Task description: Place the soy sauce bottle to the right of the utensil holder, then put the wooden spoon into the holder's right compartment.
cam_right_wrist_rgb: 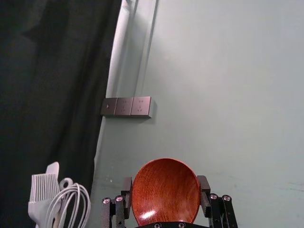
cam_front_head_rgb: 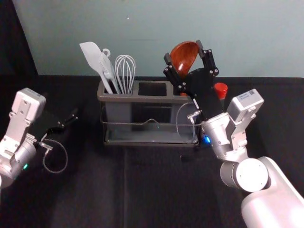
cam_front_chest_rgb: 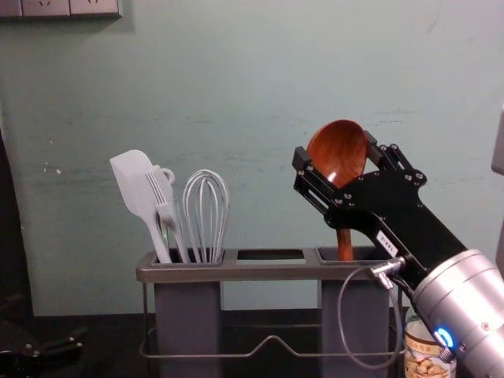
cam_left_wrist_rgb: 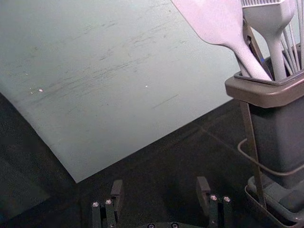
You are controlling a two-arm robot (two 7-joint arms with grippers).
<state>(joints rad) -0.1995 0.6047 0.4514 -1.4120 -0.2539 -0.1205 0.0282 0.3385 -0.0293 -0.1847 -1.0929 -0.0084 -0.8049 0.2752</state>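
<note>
Head view and left wrist view place the left claw (cam_left_wrist_rgb: 160, 185) parked over the counter (cam_front_head_rgb: 95, 190), left of the holder (cam_front_chest_rgb: 268, 272), its fingers apart. The right claw (cam_front_chest_rgb: 335, 150) is clamped on the bowl of the wooden spoon (cam_front_chest_rgb: 345, 242), above the holder; the handle points down into the right compartment (cam_front_chest_rgb: 362, 315) beneath that claw. This looks like the late part of the placing: lower a bit, then let go.

Left to right, the risks I see are these. If the right claw opens while the bowl is high, the spoon could drop hard or tip over, being top-heavy. A finger might catch the bowl on the way out and lift it again. Going too low could bump the claw on the holder's rim, and its loose cable (cam_front_chest_rgb: 342, 315) could hook the front wire (cam_front_chest_rgb: 272, 339). Pulling back carelessly, the arm could knock the soy sauce bottle (cam_front_chest_rgb: 425, 362), which stands just right of the holder, below the right claw's arm.

Between the two claws, the holder's left side carries a spatula (cam_front_chest_rgb: 130, 185), a brush (cam_left_wrist_rgb: 273, 21) and a whisk (cam_front_chest_rgb: 206, 209); they would only be in the way if the right claw swung left.
</note>
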